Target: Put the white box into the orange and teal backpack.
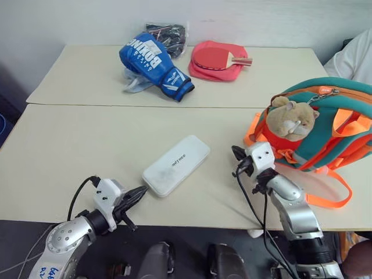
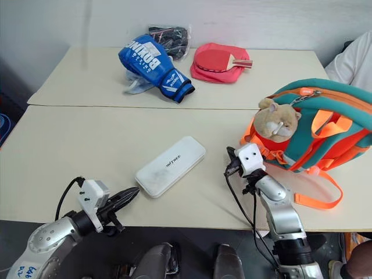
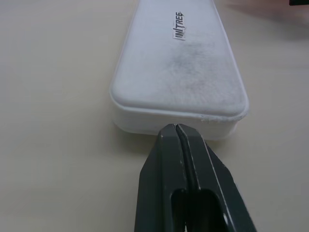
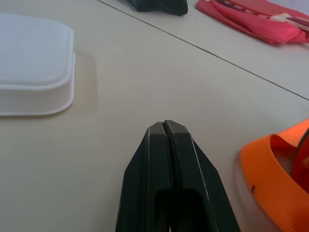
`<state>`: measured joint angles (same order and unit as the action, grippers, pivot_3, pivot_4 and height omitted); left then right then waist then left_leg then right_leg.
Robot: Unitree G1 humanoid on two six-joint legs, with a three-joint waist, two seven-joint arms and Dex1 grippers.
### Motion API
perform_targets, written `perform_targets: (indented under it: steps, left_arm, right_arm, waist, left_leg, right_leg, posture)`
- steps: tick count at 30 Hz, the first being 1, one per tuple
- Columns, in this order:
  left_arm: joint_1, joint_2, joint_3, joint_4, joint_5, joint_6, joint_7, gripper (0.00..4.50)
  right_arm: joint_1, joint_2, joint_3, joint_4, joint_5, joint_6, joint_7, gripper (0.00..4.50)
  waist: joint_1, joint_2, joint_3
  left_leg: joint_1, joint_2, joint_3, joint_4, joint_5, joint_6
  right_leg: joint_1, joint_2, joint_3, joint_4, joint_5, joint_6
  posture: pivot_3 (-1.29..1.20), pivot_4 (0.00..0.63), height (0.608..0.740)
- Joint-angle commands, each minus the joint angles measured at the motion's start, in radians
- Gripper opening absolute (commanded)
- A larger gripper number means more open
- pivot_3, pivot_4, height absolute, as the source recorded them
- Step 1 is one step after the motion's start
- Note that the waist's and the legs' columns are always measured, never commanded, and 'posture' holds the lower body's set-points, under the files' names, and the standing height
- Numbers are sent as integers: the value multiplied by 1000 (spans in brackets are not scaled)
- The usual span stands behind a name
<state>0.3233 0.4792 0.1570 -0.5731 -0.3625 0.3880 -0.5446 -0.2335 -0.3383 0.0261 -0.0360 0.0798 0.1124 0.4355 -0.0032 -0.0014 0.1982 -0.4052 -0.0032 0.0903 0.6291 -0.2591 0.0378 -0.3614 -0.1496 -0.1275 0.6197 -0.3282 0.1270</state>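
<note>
Right now the box [image 1: 176,164] lies flat on the worktop [image 1: 70,151], set at a slant, its near end pointing toward the left gripper [image 1: 141,192] and its far end toward the backpack [image 1: 325,125] on the right. The left gripper has its fingers pressed together, holding nothing, the tips just at the box's near end; whether they touch it I cannot tell. The right gripper [image 4: 165,126] is likewise pressed together and empty, hovering between the box and an orange strap [image 4: 275,179] of the backpack.

The box looks like a stiff, smooth plastic case with rounded corners, probably light and likely to slide on the worktop if nudged end-on. Its lid looks scuffed but firm, so it should not give under a pinch. The narrow width across the middle seems the best place to take hold, fingers spread over both long sides; the rounded ends offer little purchase. The backpack is soft and sagging, so its opening may need steadying.
</note>
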Motion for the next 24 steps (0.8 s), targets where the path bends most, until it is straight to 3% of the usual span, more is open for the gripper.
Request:
perform_targets:
  steps: [1, 7, 17, 20, 24]
  left_arm:
    - [16, -7, 6, -33, 0, -9, 16, 18]
    - [8, -31, 10, -20, 9, -27, 47, 18]
    - [13, -60, -9, -26, 4, -11, 71, 18]
    - [3, -64, -15, -23, 9, -11, 76, 18]
    - [-35, -70, -18, 0, 18, -10, 90, 18]
  right_arm:
    - [-28, 16, 25, 24, 2, -21, 23, 0]
    - [-42, 51, 114, 36, -49, -19, 19, 0]
    - [-127, 223, 149, 213, -226, -111, -269, 0]
    - [-133, 235, 158, 228, -217, -127, -248, 0]
    - [-123, 201, 163, 209, -150, -131, -114, 0]
  waist:
    - [0, 0, 0]
    - [0, 0, 0]
    - [-10, -2, -1]
    - [-17, -4, -2]
    - [-23, -4, -2]
  left_leg:
    - [0, 0, 0, 0, 0, 0]
    - [0, 0, 0, 1, 0, 0]
    - [0, 1, 4, 0, -1, -1]
    - [0, 1, 4, 0, -1, -1]
    - [0, 1, 4, 0, -1, -1]
  right_leg:
    - [0, 0, 0, 0, 0, 0]
    - [0, -1, 3, 0, 0, 0]
    - [-4, 0, 14, 3, 0, -1]
    - [-5, 0, 14, 3, 0, -1]
    - [-5, 0, 14, 3, 0, -1]
  posture:
    - [0, 150, 740]
    - [0, 150, 740]
    - [0, 150, 740]
    - [0, 150, 740]
    - [0, 150, 740]
